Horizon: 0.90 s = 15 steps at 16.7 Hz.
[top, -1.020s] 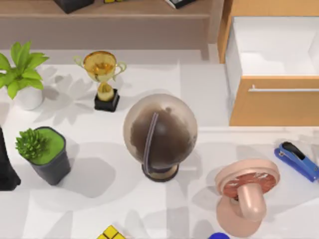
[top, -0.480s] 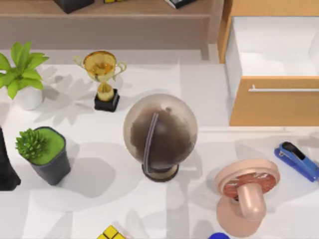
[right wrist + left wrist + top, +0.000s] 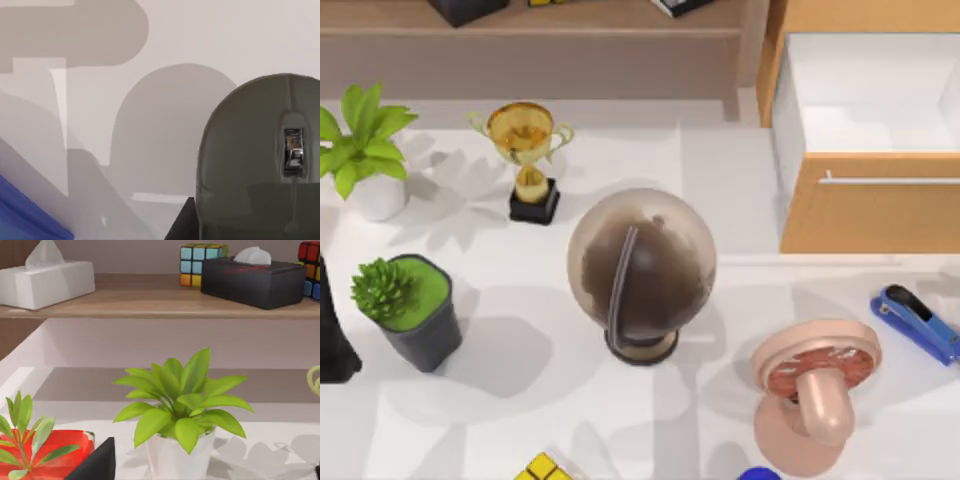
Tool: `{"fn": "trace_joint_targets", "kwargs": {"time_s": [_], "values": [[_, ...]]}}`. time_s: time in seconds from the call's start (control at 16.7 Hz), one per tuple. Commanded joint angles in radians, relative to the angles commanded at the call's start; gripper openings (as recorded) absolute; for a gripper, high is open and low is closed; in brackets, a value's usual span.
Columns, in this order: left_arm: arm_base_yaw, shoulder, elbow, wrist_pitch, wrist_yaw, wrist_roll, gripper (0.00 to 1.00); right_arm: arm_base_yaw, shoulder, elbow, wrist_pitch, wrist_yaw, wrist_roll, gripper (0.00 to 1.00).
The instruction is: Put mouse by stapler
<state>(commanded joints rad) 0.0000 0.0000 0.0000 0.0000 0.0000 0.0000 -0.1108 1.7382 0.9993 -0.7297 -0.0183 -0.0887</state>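
The blue stapler (image 3: 912, 322) with its black top end lies at the table's right edge. In the right wrist view the dark grey mouse (image 3: 260, 165) looms close above the white table, its rounded shadow beside it. A black fingertip (image 3: 181, 222) of my right gripper shows at the mouse's edge, and the gripper looks shut on the mouse. A blue corner, probably the stapler (image 3: 22, 217), lies off to one side. My left arm (image 3: 332, 330) stays parked at the table's left edge.
A brown globe (image 3: 642, 268) stands mid-table, with a pink fan (image 3: 812, 395) to its right near the stapler. A trophy (image 3: 528, 160), two potted plants (image 3: 405, 305) (image 3: 365, 145) and an open drawer (image 3: 870, 140) ring the back. A cube (image 3: 545, 468) sits at the front edge.
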Motion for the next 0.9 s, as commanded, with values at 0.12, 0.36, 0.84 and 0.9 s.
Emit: {"fn": "trace_joint_targets", "kwargs": {"time_s": [0.12,0.36,0.84,0.9], "values": [[0.000,0.000,0.000,0.000,0.000,0.000,1.00,0.000,0.000,0.000,0.000,0.000,0.000,0.45],[0.000,0.000,0.000,0.000,0.000,0.000,1.00,0.000,0.000,0.000,0.000,0.000,0.000,0.75],[0.000,0.000,0.000,0.000,0.000,0.000,1.00,0.000,0.000,0.000,0.000,0.000,0.000,1.00],[0.000,0.000,0.000,0.000,0.000,0.000,1.00,0.000,0.000,0.000,0.000,0.000,0.000,1.00]]}}
